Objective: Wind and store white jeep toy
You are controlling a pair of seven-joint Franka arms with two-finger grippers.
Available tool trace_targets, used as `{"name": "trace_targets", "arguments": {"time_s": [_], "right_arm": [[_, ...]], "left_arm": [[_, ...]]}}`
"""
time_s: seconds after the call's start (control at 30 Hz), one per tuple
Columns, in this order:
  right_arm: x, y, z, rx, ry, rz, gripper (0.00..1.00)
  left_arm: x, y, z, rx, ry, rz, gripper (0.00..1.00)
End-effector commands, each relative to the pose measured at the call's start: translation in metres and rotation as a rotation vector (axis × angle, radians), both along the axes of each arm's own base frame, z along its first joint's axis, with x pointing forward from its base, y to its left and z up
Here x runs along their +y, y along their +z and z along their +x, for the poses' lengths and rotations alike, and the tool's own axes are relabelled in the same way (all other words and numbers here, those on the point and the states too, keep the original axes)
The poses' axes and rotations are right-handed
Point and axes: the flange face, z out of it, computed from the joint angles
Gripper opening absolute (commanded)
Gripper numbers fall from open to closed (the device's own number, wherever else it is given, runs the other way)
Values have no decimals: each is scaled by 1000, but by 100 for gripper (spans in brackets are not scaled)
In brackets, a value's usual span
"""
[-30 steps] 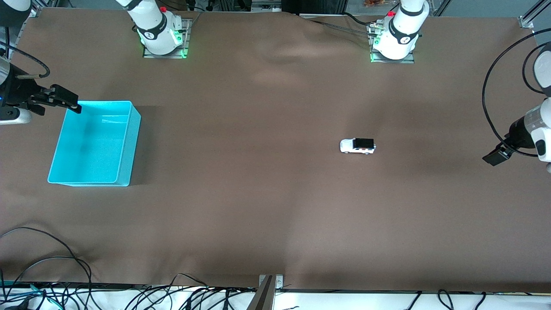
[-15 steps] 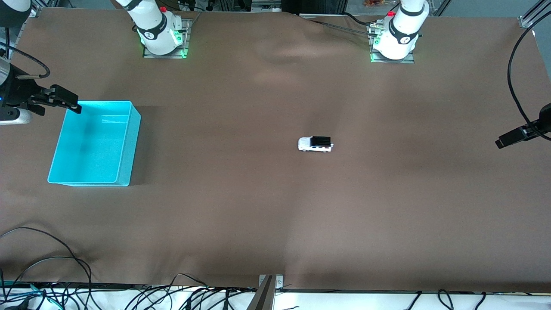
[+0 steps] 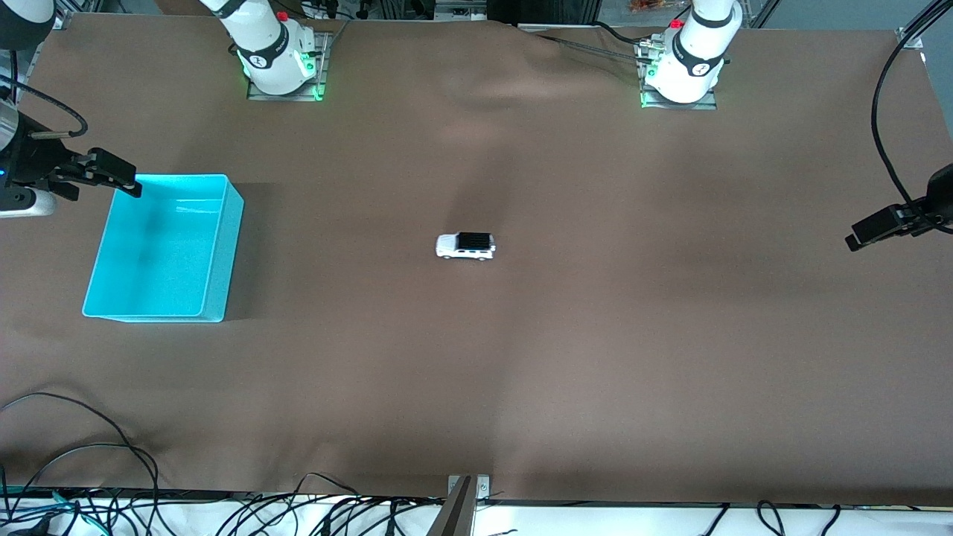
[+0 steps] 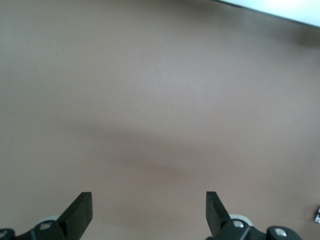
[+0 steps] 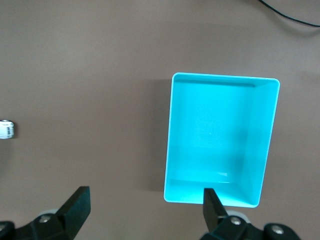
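Observation:
The white jeep toy [image 3: 465, 246], with a black roof, stands alone on the brown table near its middle. Its end also shows at the edge of the right wrist view [image 5: 6, 129]. The empty turquoise bin [image 3: 227, 253] stands toward the right arm's end of the table and fills much of the right wrist view [image 5: 220, 140]. My right gripper [image 3: 128, 182] hangs open and empty over the bin's edge [image 5: 145, 205]. My left gripper [image 3: 858, 240] is open and empty over bare table at the left arm's end [image 4: 149, 212], well away from the jeep.
The brown cloth [image 3: 521, 372] covers the whole table and lies smooth near the arm bases. Loose black cables [image 3: 89, 447] lie at the table's front edge toward the right arm's end.
The jeep has rolled on its own across the table toward the bin. The left gripper has drawn back to the table's end and shifted a little. The right gripper has stayed still.

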Motion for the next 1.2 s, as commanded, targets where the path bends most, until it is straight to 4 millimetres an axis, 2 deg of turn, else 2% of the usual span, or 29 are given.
{"name": "trace_targets", "arguments": {"time_s": [0.0, 0.13, 0.33, 1.17], "right_arm": [[-3, 4, 2, -7, 6, 0, 100], [-2, 5, 2, -8, 6, 0, 100], [-2, 5, 2, -8, 6, 0, 100], [-3, 4, 2, -7, 6, 0, 100]], "left_arm": [[8, -4, -3, 25, -13, -36, 100], [6, -7, -3, 39, -16, -36, 100], [-12, -10, -5, 65, -47, -36, 100], [-5, -11, -5, 71, -38, -31, 100]]}}
